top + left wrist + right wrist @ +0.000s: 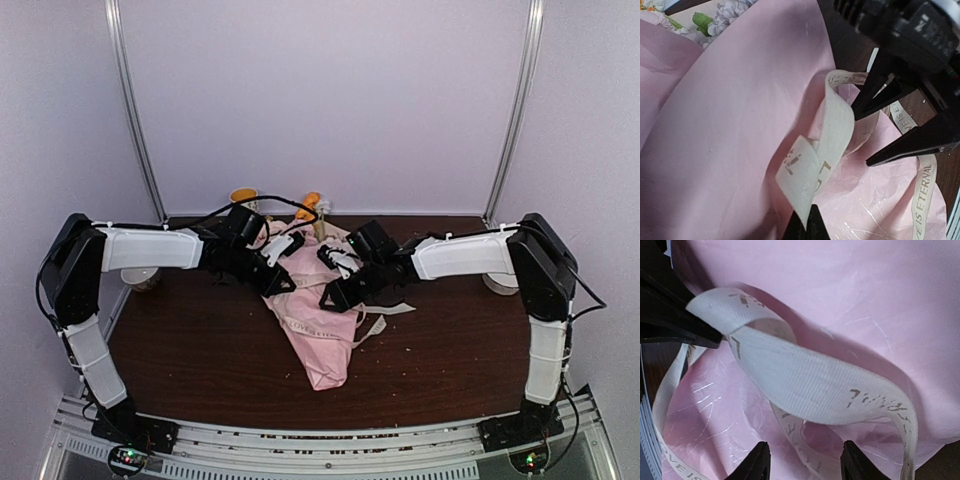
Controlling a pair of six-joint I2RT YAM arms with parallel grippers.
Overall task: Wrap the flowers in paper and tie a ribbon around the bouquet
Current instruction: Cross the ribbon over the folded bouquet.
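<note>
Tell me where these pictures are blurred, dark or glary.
Top external view: even soft light, no glare, bouquet small. Left wrist view: ribbon lettering sharp, right tool blurred at top right. Right wrist view: left tool dark and out of focus, faint sheen on the crinkled paper.

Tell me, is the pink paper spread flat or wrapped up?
Wrapped: the paper forms a cone, flowers showing at its wide far end.
</note>
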